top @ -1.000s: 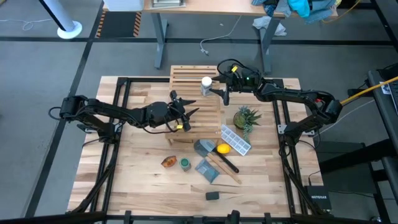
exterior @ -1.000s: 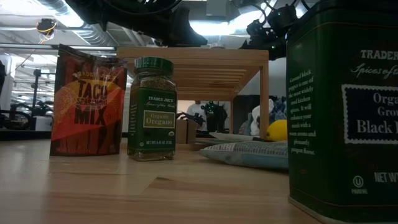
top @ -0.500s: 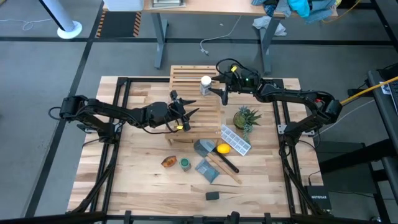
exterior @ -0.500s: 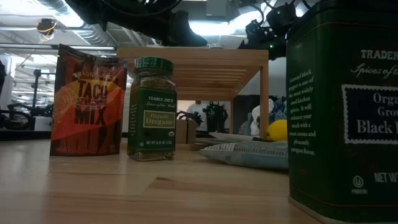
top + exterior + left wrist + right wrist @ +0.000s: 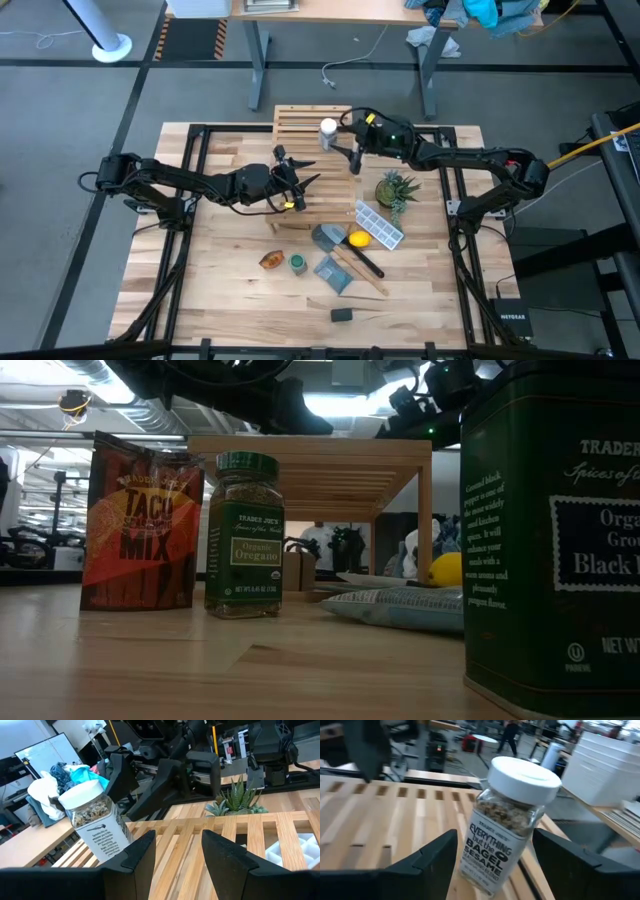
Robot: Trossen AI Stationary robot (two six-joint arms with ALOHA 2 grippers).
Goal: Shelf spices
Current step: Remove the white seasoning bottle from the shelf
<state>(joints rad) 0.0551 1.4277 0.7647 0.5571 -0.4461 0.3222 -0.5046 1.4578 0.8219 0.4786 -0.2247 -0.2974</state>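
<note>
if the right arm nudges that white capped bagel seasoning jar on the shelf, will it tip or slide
Probably tip: the white-capped jar stands tall and narrow on the shelf, whose gapped slats could catch its base. Its clear walls look hard and smooth, so likely stiff but slippery. The right end effector is closed on it, so keeping a centred squeeze seems safer.

**Quick look at the room around my rig**

From overhead I see grey floor tiles [image 5: 80, 110] all round, a wooden desk [image 5: 330, 10] on metal legs past the far edge, clothes piled on it [image 5: 480, 15], and a white pole base [image 5: 110, 47]. Bright ceiling lights [image 5: 335, 402] overhead.
</note>
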